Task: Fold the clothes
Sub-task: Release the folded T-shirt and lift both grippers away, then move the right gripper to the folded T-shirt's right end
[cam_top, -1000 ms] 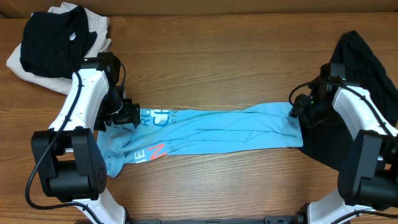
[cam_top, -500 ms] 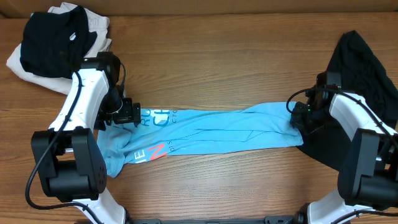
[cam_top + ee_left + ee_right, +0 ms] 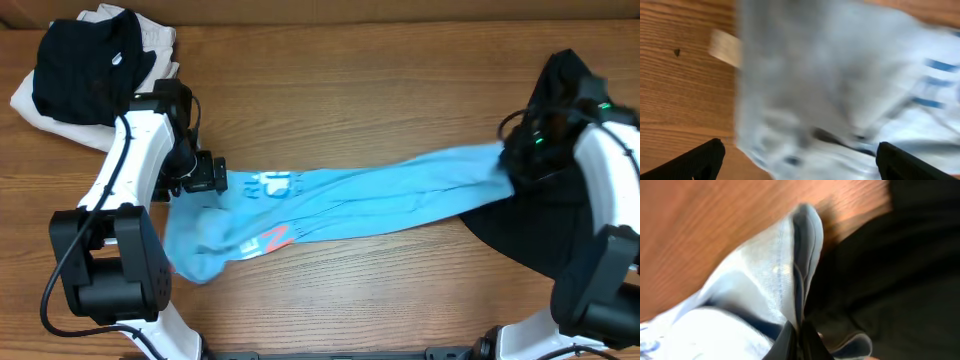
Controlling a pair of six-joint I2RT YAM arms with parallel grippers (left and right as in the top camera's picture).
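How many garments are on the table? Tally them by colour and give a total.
Sky-blue T-shirt: 1
Black garments: 2, one far left, one at right
Beige garment: 1
Total: 4

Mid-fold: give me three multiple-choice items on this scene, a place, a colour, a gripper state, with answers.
1. The black-and-beige pile lies, in the overhead view: A) top left B) bottom centre C) bottom right.
2. The T-shirt stretched between the arms is: A) green B) sky-blue C) yellow.
3. The right gripper is: A) wide open B) out of view C) shut on the T-shirt.
1 A, it fills the upper left corner; 2 B, its cloth is light blue; 3 C, the right wrist view shows cloth pinched between closed jaws.
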